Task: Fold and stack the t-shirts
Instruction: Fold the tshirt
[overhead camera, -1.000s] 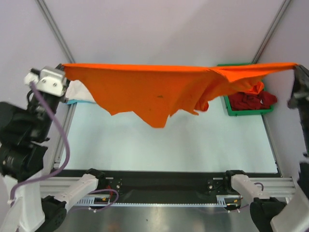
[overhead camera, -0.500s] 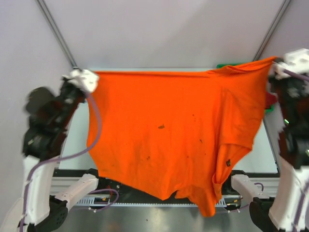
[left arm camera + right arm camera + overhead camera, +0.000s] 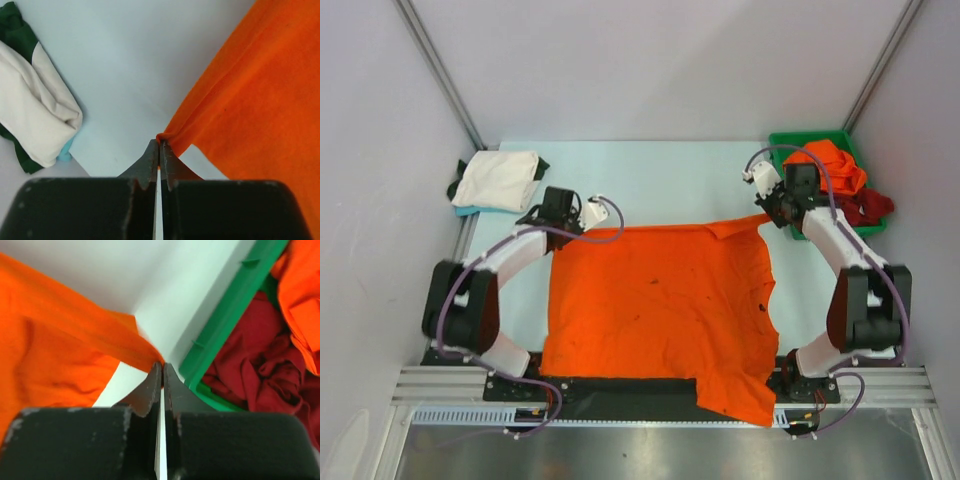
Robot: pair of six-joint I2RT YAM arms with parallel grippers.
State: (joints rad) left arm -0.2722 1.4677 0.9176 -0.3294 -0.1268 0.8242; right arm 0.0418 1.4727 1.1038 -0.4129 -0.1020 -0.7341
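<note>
A bright orange t-shirt [image 3: 660,305] is spread out over the table, its far edge still held up and its near hem hanging over the front edge. My left gripper [image 3: 558,221] is shut on its far left corner [image 3: 165,136]. My right gripper [image 3: 770,212] is shut on its far right corner [image 3: 150,356], beside the green bin. A folded white t-shirt [image 3: 498,180] lies at the far left, also in the left wrist view [image 3: 35,110]. Another orange t-shirt [image 3: 830,165] and a dark red t-shirt [image 3: 868,207] lie crumpled in the bin.
The green plastic bin [image 3: 798,137] stands at the far right; its wall [image 3: 230,315] is just right of my right gripper. The white shirt rests on dark green and light blue cloth [image 3: 15,35]. Bare table shows beyond the spread shirt.
Both arms have swung the shirt from held up high and stretched at the back down onto the table, where its far edge is still held up. Both grippers have kept their hold on the corners.
</note>
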